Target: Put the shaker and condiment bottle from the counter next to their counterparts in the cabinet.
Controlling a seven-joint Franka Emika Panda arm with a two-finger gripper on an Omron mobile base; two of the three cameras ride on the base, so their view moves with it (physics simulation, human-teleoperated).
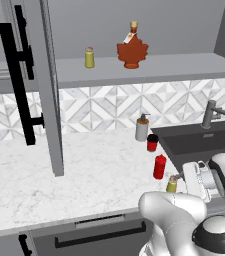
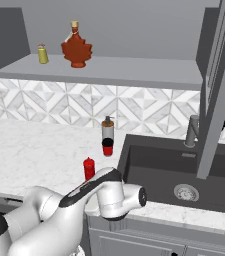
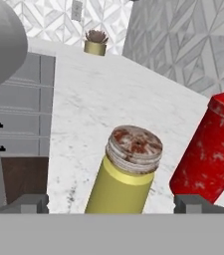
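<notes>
Shaker (image 3: pixel 126 177) on the counter (image 1: pixel 59 175) near the front edge, just left of the sink (image 2: pixel 184 170), upright; seen in the hand view between the two dark fingertips (image 3: pixel 31 203), cap toward the camera. Gripper (image 3: pixel 113 204) spread wide, straddling the shaker, nothing clamped yet; no contact visible on either side.

Condiment bottle (image 3: pixel 210 149) just beside the shaker, a narrow gap between them, all red, tapered top out of frame in the hand view. From the left base view stands a little behind the shaker, toward the wall.

Short red cup (image 1: pixel 152 142) and grey soap pump bottle (image 1: pixel 142 128) farther back, near the tiled wall. Small potted plant (image 3: pixel 95 42) far off along the counter.

Cabinet (image 1: pixel 149 67) open, door (image 1: pixel 49 90) swung out with black bar handle (image 1: pixel 16 75). On the shelf: second shaker (image 1: pixel 89 57) and maple-leaf syrup bottle (image 1: pixel 132 50), near each other, free shelf on both sides.

Handling, as judgement: shaker likely light, rigid, smooth-walled cylinder; prone to tipping or rolling if nudged off-centre. Best hold on the yellow body below the ribbed cap, pads square across the widest part. Cap speckled, perforated; avoid squeezing there. Far fingertip passes close to the red bottle; risk of knocking it over on closing or lifting
</notes>
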